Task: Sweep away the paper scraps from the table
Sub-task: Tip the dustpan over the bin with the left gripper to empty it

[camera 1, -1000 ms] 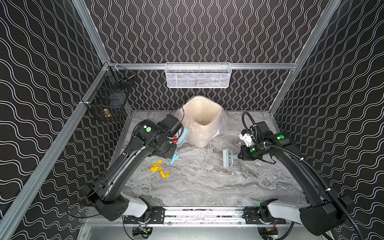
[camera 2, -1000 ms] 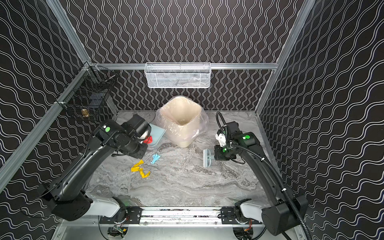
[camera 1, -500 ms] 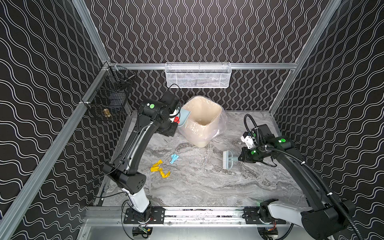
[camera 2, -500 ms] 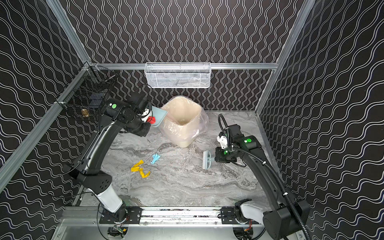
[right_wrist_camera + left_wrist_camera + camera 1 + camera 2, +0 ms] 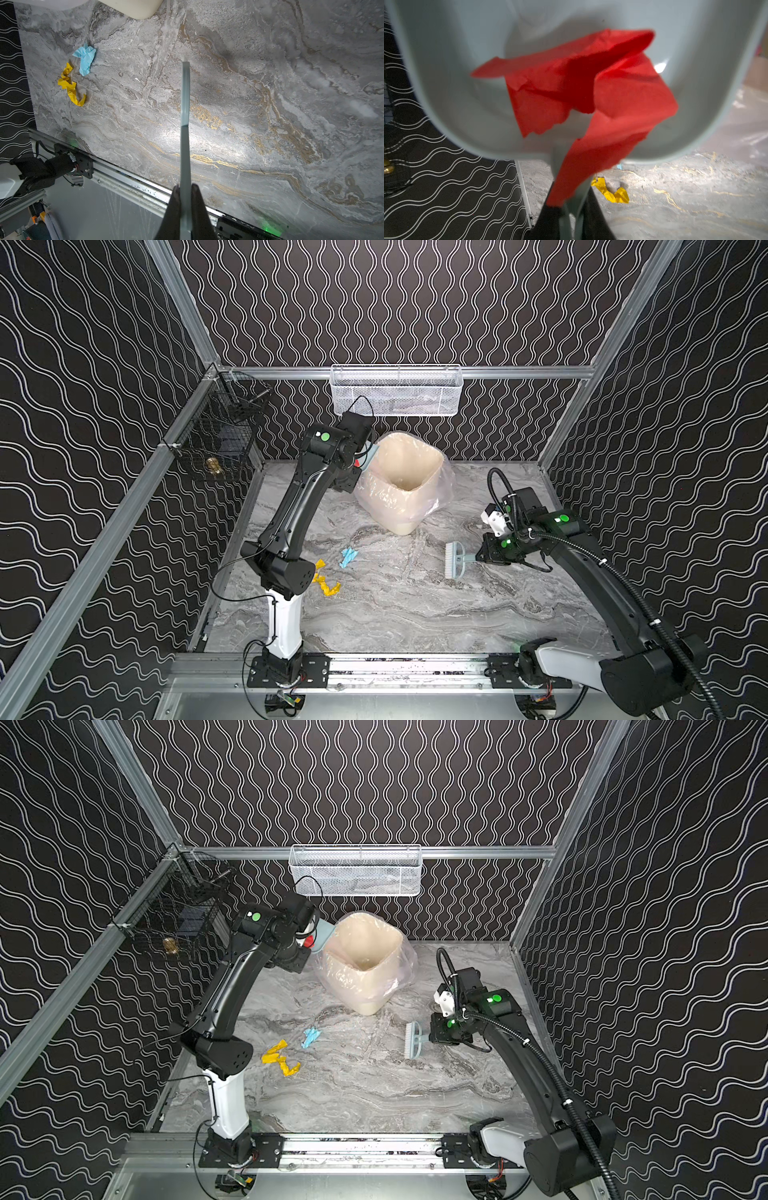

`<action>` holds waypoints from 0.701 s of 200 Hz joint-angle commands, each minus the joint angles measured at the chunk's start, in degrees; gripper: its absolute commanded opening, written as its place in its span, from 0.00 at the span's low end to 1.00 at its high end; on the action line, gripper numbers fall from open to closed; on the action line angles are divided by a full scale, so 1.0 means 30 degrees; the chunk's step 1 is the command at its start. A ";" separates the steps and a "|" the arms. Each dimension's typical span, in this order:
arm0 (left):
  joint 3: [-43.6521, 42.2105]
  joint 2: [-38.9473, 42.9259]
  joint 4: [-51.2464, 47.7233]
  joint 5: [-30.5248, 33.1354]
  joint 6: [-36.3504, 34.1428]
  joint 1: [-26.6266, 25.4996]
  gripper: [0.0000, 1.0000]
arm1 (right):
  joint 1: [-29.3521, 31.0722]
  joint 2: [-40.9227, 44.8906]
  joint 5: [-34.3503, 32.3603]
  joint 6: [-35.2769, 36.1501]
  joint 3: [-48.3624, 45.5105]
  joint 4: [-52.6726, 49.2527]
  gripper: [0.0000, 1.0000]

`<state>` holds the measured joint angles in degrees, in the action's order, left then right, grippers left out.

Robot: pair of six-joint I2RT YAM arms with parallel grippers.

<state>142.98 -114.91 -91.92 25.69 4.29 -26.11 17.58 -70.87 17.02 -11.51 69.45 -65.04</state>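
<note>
Left tool (image 5: 571, 218) pinches the handle of the pale blue dustpan (image 5: 467, 83). The pan is raised off the desk (image 5: 415, 614), right at the rim of the lined bin (image 5: 399, 506) on its left-edge side. A red scrap (image 5: 591, 93) sits crumpled inside the pan, with one tail trailing to the handle by the tool fingers. Right tool (image 5: 185, 191) is pressed tight on the flat handle of the brush (image 5: 455, 560), which is low over the desk toward the right edge, bristles facing the middle. The bin stands near the middle of the rear edge. Yellow scraps (image 5: 326, 583) lie on the desk near the left edge, with a light blue scrap (image 5: 348, 558) just beside them on the bin side, well apart from the brush.
</note>
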 commanded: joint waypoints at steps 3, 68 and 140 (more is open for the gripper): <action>0.0718 -0.0545 -0.1440 0.2838 -0.0499 -0.0406 0.00 | 0.0005 -0.0052 0.0279 0.0115 -0.0004 -0.0280 0.00; 0.1213 -0.1413 -0.1051 0.6878 -0.1459 -0.1976 0.00 | -0.0006 0.0273 0.0486 0.0553 -0.0288 -0.0792 0.00; 0.0206 -0.1598 -0.0444 0.9160 -0.2670 -0.3494 0.00 | -0.0002 0.0238 0.1033 0.1037 -0.0045 -0.0785 0.00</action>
<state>144.14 -119.61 -91.90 49.36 -2.00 -35.35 17.58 -70.08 18.68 -9.54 68.69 -66.50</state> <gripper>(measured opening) 0.163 0.091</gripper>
